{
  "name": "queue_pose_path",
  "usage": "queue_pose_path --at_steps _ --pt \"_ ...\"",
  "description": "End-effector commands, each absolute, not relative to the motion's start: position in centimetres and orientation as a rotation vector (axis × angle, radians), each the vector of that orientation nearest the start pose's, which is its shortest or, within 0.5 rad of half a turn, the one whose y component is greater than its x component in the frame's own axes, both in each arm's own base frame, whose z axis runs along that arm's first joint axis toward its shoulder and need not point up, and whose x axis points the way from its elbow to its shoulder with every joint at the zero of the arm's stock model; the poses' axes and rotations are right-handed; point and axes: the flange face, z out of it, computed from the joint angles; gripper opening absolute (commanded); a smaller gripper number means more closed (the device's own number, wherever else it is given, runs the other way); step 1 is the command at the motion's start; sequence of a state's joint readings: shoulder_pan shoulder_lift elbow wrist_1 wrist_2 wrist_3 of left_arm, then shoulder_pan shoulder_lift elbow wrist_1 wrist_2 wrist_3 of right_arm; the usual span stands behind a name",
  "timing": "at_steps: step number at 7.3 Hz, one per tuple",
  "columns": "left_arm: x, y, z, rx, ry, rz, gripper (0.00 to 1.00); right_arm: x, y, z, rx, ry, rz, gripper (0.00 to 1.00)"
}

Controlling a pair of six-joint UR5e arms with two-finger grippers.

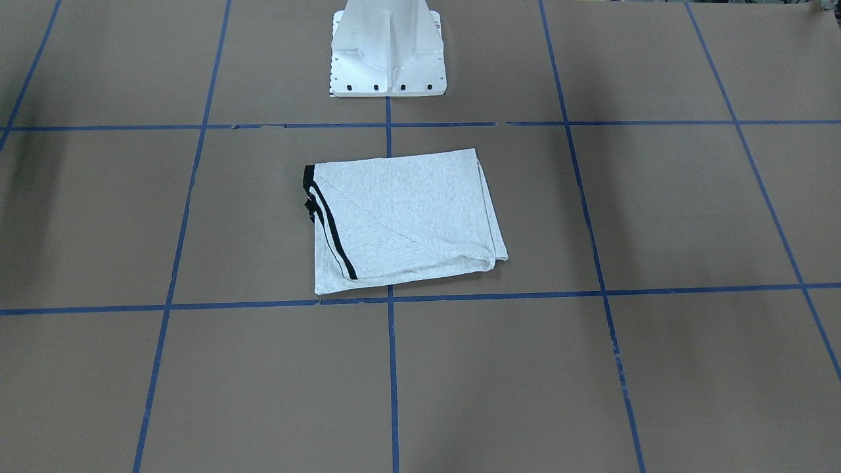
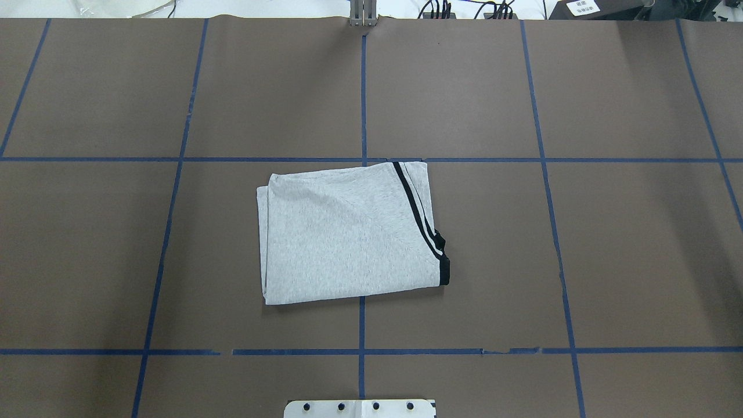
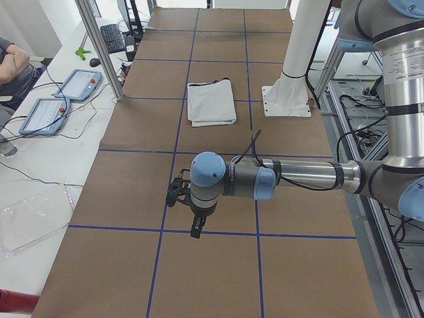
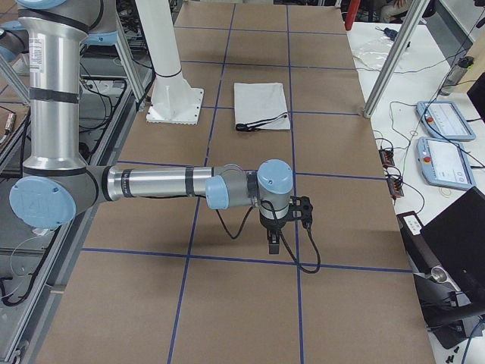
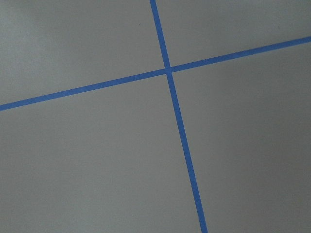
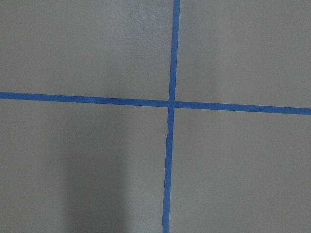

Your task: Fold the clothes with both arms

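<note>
The light grey T-shirt (image 2: pixel 342 232) lies folded into a flat rectangle at the middle of the brown table, also seen as the T-shirt (image 1: pixel 401 217). Its black collar and double shoulder stripes (image 2: pixel 415 212) run along one side; the print is hidden. Neither arm touches it. The left arm reaches out low over the table, far from the shirt, and its gripper (image 3: pixel 197 228) points down. The right gripper (image 4: pixel 273 246) hangs likewise at the opposite end. I cannot tell whether either is open or shut. Both wrist views hold only blue tape crossings.
The white pedestal base (image 1: pixel 387 59) stands just behind the shirt. Blue tape lines (image 2: pixel 363 325) grid the table. A side bench carries teach pendants (image 3: pixel 59 99), cables and a keyboard, with a person's arm (image 3: pixel 10 63) resting there. An aluminium post (image 3: pixel 99 46) rises at the table edge.
</note>
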State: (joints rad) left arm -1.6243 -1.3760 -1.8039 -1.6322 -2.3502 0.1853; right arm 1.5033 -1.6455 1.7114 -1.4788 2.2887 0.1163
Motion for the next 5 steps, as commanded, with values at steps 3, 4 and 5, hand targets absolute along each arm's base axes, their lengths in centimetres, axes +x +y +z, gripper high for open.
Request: queue_pose_path --at_steps 3,4,5 --pt "-8.49 -41.2 62.5 0.186 0.763 0.164 1.0 3.6 -47.26 61.8 0.086 -0.727 -0.01 1.0" --pt "-8.49 -41.2 62.58 0.184 0.763 0.163 1.0 3.62 -47.0 61.92 0.085 -0.727 -0.01 1.0" --pt "-8.49 -41.2 62.58 0.184 0.763 0.163 1.0 3.62 -46.94 61.91 0.085 -0.727 -0.01 1.0"
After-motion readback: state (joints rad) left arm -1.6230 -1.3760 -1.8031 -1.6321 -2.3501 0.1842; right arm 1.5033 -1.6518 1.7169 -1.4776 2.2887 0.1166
